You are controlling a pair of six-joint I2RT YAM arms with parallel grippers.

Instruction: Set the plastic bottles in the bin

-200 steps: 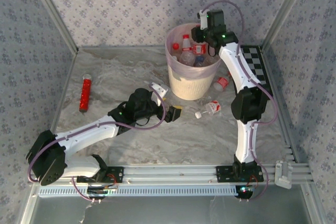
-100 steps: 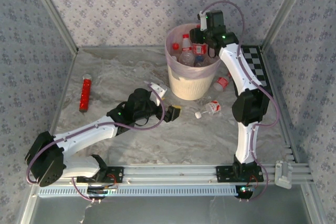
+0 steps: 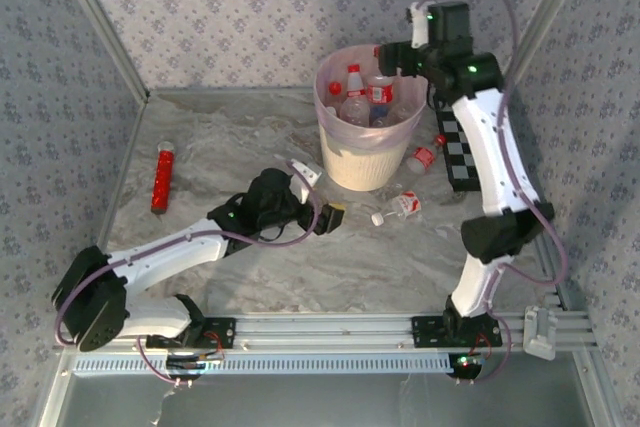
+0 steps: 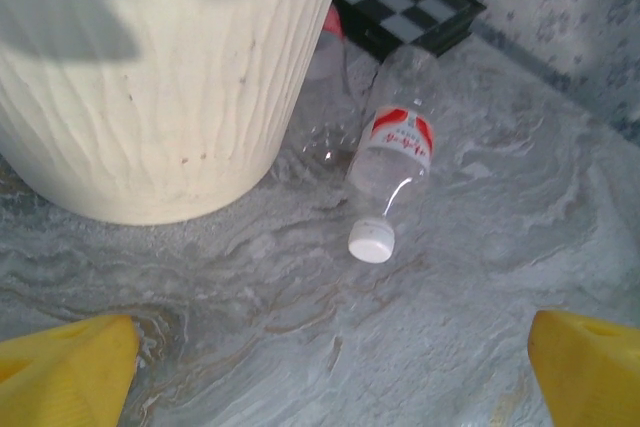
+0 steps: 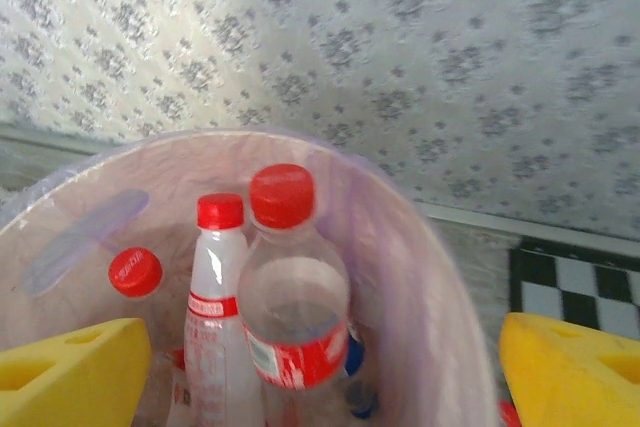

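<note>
The grey marbled table (image 3: 230, 147) spread between patterned walls, with both arms bolted at its near edge. The left arm lay low across the surface, reaching toward the middle. The right arm rose tall on the right side and bent over toward the back.

The bin (image 3: 362, 152), a cream-white bucket with a pale lilac liner folded over its rim, stood toward the back of the table. It held a heap of plastic bottles (image 3: 358, 97), most of them red-capped. In the right wrist view two of these stood upright, pressed side by side.

A chequered board (image 3: 458, 152) lay flat to the right of the bin, partly hidden by the right arm. A red tube (image 3: 160, 179) lay well apart on the left.

Two bottles remained on the table. The white-capped bottle (image 3: 398, 207) lay on its side near the bin's front right, its cap toward the left gripper and its base toward the board. The red-capped bottle (image 3: 422, 158) lay just beside the bin's wall, between bin and board.

The left gripper (image 3: 333, 212) sat low over the table in front of the bin, its yellow fingertips spread wide with nothing between them. The right gripper (image 3: 392, 55) hung above the bin's far right rim, its jaws likewise wide apart and empty.
</note>
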